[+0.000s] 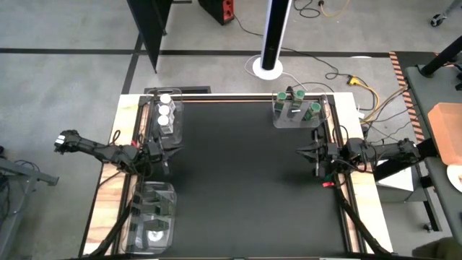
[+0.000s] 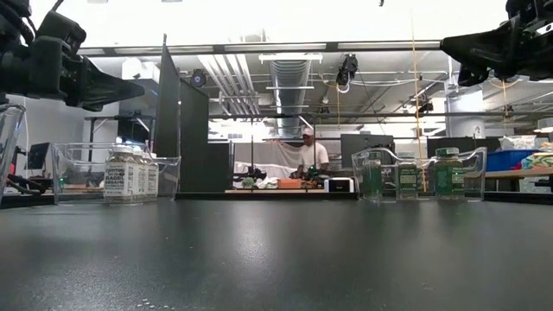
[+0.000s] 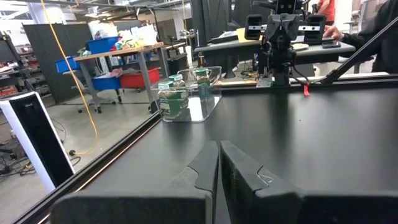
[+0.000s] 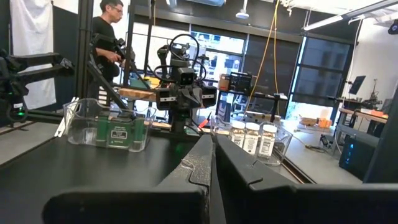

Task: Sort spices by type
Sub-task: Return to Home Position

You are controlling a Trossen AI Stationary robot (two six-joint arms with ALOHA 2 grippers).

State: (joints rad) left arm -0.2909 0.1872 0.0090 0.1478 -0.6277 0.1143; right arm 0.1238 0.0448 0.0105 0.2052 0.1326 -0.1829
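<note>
**Spice sort looks finished, just getting the arms home**

Closest to the lens on each wrist cam are my own fingers. The left fingers [image 3: 245, 174] are pressed together with nothing between them, and it's the same for the right fingers [image 4: 189, 165]. From above, each arm sits at its own edge of the bench [image 1: 238, 180], pointing in toward the middle. They're raised, and near the far trays without touching them.

Sorting-wise I'd call it done, or near enough:
- The white-lid jars [image 1: 164, 115] stand in a row in the far-left tray [image 1: 176, 127].
- The green-lid jars [image 1: 296, 108] are grouped in the far-right tray [image 1: 284, 121].
- The near-left tray [image 1: 173, 189] holds some dark containers [image 1: 148, 209] I can't count.

I see no jar loose on the black mat, so I reckon homing the arms is all that's left.

Around the bench there's a black-and-white post [image 1: 274, 36] and cables [image 1: 346, 76] on the floor beyond it, and a person [image 2: 308, 151] far behind. Nothing I can see blocks either arm.
</note>
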